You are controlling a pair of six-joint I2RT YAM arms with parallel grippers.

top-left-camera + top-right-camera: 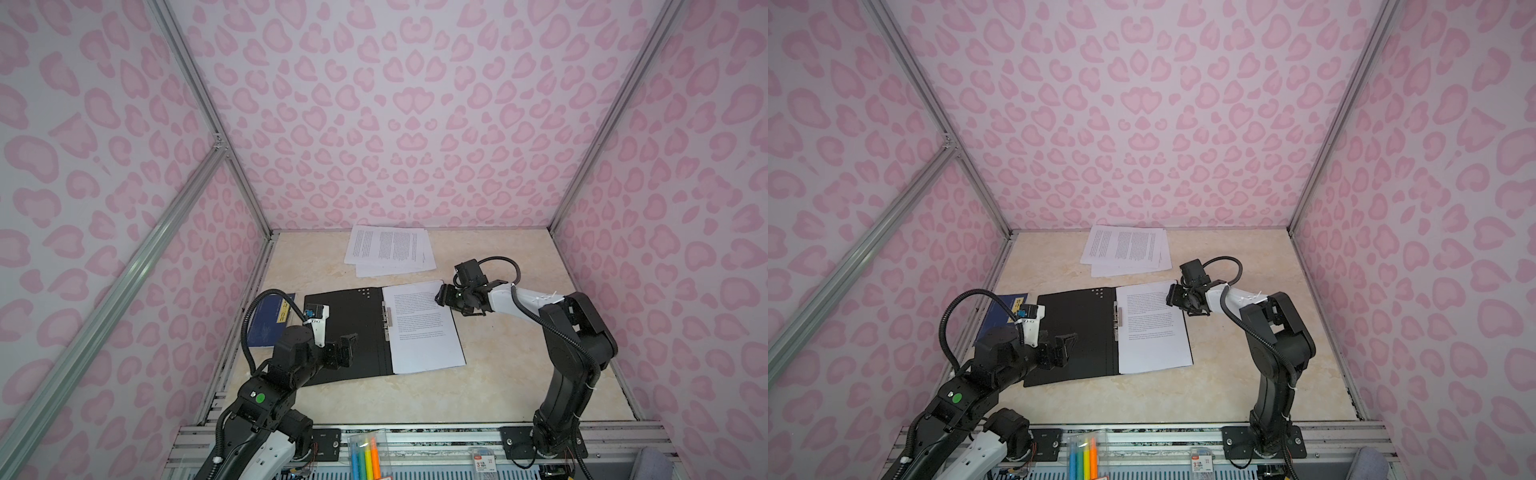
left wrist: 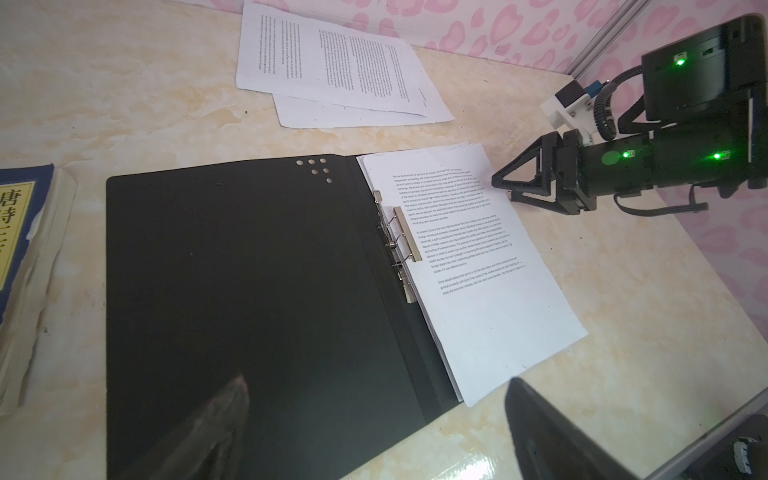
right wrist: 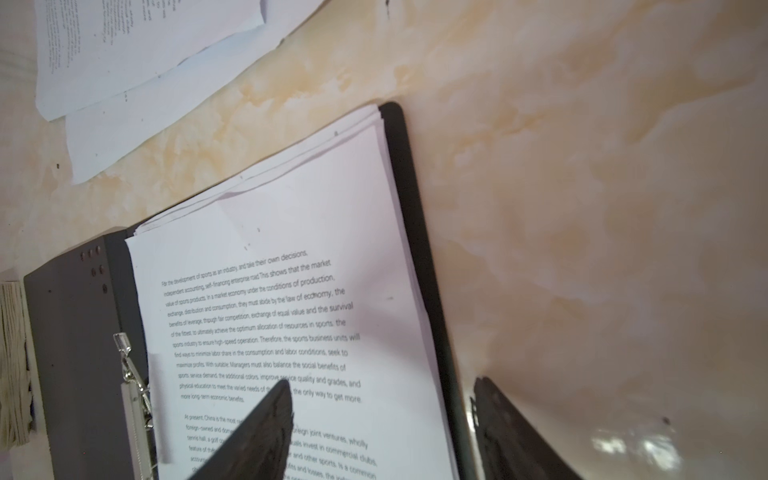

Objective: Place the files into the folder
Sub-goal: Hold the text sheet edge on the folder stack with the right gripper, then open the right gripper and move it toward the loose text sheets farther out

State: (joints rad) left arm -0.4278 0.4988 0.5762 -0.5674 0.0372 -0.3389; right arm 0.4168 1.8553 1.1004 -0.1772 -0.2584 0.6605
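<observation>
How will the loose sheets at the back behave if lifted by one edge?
Probably floppy: the sheets are thin paper, so they should droop. They lie fanned and unbound, so a push on the glossy table may scatter them.

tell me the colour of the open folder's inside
Black; the folder shows best in the left wrist view.

- I am seeing soft, even, cool light in both top views; shadows are falling faint.
- Wide-angle stretching is showing toward their corners.
- Glare is washing the table (image 3: 623, 444) in the right wrist view.
- The left gripper (image 2: 378, 378) and right gripper (image 3: 384, 381) are rendering blurred, too near the lens.
- Print on the files (image 1: 390, 249) is smearing to grey.
</observation>
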